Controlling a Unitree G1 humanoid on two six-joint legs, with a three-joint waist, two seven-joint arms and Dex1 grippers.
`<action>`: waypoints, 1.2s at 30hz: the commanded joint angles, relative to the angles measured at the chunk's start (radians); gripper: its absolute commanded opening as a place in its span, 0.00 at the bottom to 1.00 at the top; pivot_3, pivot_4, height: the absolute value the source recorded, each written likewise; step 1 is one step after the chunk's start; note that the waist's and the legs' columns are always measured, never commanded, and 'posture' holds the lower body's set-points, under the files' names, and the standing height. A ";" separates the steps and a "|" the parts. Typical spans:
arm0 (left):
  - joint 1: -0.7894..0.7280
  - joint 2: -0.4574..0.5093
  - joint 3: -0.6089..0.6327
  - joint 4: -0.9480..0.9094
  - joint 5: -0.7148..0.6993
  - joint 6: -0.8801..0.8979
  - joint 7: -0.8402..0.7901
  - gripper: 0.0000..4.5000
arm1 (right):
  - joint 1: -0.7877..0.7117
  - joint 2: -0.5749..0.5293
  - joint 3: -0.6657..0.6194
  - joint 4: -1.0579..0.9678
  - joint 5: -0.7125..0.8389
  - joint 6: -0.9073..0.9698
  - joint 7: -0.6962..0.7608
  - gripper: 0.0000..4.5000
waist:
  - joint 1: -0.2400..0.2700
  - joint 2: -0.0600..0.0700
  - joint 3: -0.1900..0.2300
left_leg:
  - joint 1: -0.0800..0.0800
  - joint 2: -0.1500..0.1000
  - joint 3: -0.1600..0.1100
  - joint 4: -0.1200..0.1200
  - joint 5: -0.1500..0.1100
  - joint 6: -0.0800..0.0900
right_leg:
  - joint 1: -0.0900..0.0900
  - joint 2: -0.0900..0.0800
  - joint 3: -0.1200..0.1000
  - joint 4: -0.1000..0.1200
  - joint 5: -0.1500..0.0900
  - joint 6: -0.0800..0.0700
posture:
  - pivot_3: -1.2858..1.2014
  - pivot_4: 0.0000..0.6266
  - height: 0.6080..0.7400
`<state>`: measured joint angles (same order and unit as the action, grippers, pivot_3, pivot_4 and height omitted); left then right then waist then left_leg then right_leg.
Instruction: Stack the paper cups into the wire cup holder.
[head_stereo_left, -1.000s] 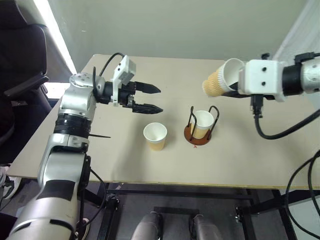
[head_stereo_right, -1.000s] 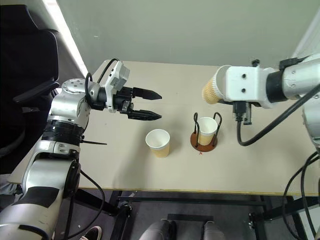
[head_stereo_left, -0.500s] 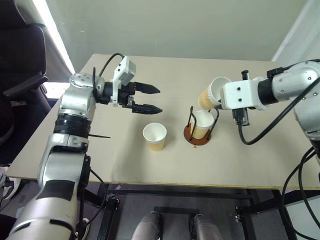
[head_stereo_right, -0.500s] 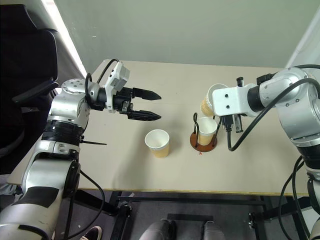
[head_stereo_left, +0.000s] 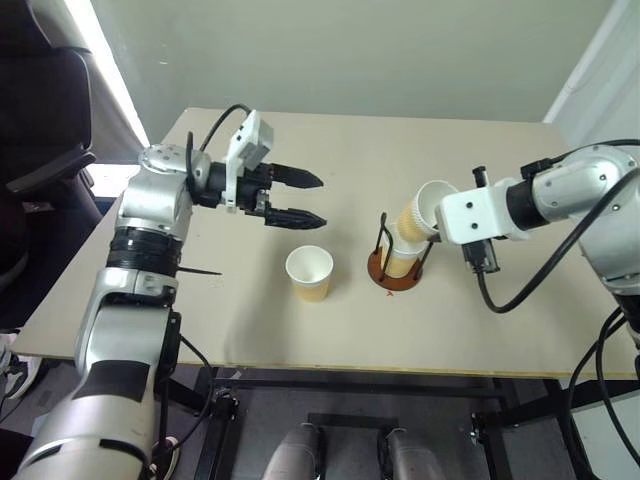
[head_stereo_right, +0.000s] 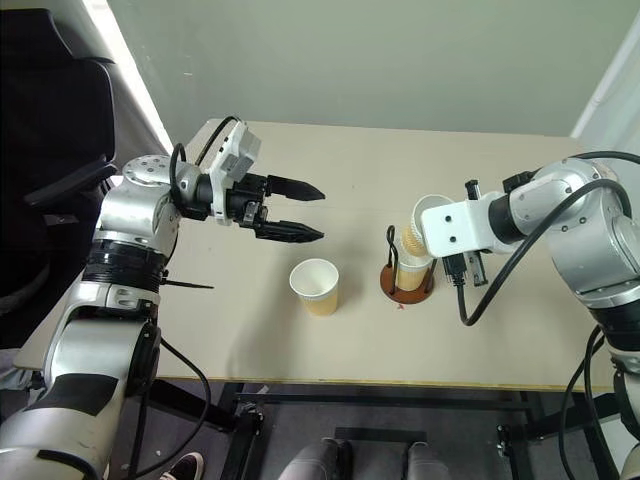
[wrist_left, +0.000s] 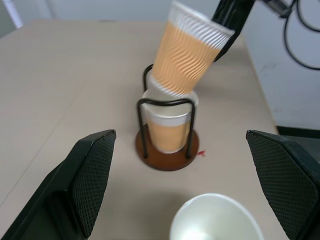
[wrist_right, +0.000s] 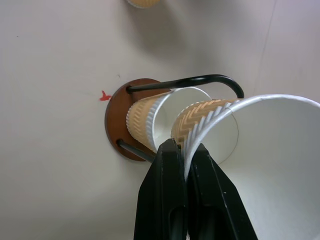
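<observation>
A loose cup (head_stereo_left: 309, 272) stands nearest on the table (head_stereo_left: 200, 300). Just past it, the holder (head_stereo_left: 392, 268) has one cup (wrist_left: 169, 131) inside. The right gripper (wrist_right: 184, 162) pinches the wall of a tilted cup (head_stereo_left: 420, 212), whose bottom dips into the cup in the holder. Farther back, the left gripper (head_stereo_left: 309, 198) hangs with its fingers spread wide, holding nothing.

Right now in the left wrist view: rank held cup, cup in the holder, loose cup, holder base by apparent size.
1. Held cup, tilted over the holder: largest.
2. Loose cup: cut off by the frame and nearest the camera, so its rank is unsure.
3. Cup in the holder, partly hidden.
4. Holder base: looks about as wide as that cup, so not ranked apart.
</observation>
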<state>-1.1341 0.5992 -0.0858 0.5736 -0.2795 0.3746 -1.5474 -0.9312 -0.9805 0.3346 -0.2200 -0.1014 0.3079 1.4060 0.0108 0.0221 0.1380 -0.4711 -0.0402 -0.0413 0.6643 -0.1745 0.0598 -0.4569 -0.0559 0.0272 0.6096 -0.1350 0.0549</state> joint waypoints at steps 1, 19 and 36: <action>-0.003 0.004 0.009 -0.059 -0.025 0.019 -0.012 1.00 | -0.001 0.002 -0.007 -0.010 -0.010 -0.017 0.004 0.00 | 0.000 0.000 0.000 | 0.000 0.000 0.000 0.000 0.000 0.000 | 0.000 0.000 0.000 0.000 0.000 0.000 | 0.52 0.24 1.00; 0.012 0.011 0.009 -0.087 -0.028 0.026 0.005 1.00 | -0.050 0.124 0.013 0.078 -0.050 -0.048 -0.018 0.66 | -0.003 0.000 0.000 | 0.000 0.000 0.000 0.000 0.000 0.000 | 0.000 0.000 0.000 0.000 0.001 -0.001 | 0.52 0.24 1.00; 0.145 0.154 -0.082 -0.335 0.010 -0.052 -0.064 1.00 | -0.014 0.114 -0.449 -0.314 0.513 0.649 -0.155 0.73 | 0.001 0.000 0.000 | 0.001 0.000 -0.001 -0.001 -0.001 -0.005 | 0.000 0.001 0.000 0.001 -0.004 -0.004 | 0.52 0.24 1.00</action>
<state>-0.9812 0.7295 -0.1702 0.3083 -0.2476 0.3265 -1.5661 -0.9470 -0.8407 -0.0630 -0.4984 0.3670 0.9308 1.2657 0.0113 0.0221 0.1380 -0.4708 -0.0401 -0.0420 0.6633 -0.1767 0.0530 -0.4574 -0.0543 0.0271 0.6101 -0.1390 0.0509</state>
